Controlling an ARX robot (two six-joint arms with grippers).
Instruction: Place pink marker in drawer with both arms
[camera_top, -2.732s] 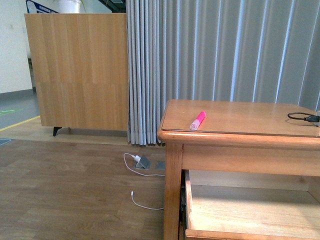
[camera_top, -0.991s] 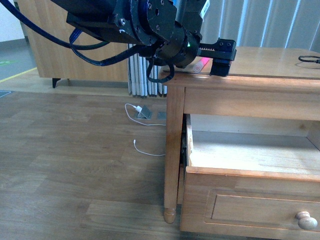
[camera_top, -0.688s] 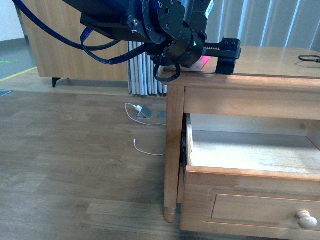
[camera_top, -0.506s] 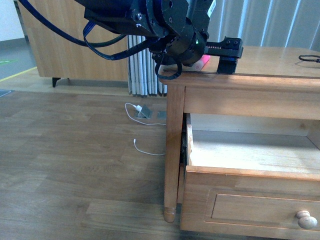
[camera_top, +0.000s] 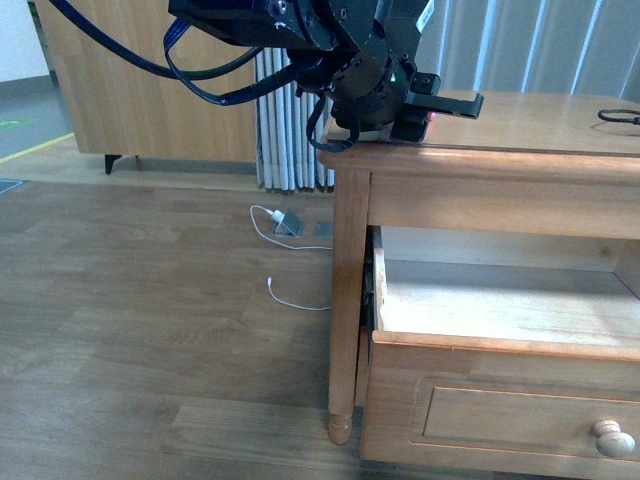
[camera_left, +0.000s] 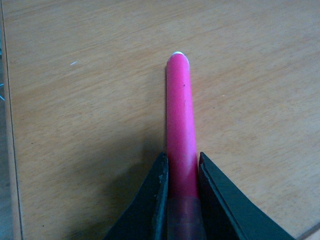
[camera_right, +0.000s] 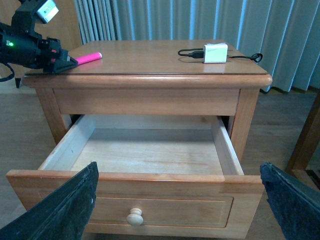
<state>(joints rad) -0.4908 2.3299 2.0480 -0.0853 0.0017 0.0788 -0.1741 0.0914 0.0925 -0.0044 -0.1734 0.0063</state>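
Note:
The pink marker (camera_left: 180, 120) lies flat on the nightstand top (camera_top: 540, 125) near its left front corner. My left gripper (camera_left: 181, 160) is shut on the marker's cap end, and the body sticks out ahead of the fingers. From the front, the left gripper (camera_top: 440, 105) lies level over the tabletop and hides most of the marker. The right wrist view shows the marker (camera_right: 89, 58) poking out of the left gripper (camera_right: 62, 62). The drawer (camera_right: 135, 176) is pulled out and nothing shows inside it. My right gripper (camera_right: 178, 167) is open, in front of the drawer above its pale knob (camera_right: 134, 216).
A white charger (camera_right: 215, 52) with a black cable lies on the right of the tabletop. A white cable (camera_top: 290, 295) and a small plug lie on the wooden floor left of the table leg (camera_top: 345, 300). Grey curtains and a wooden cabinet (camera_top: 150, 100) stand behind.
My left arm came in over the tabletop and shifted right. Its wrist turned from fingers hanging down to lying level. The marker, which lay free earlier, now sits between its fingers.

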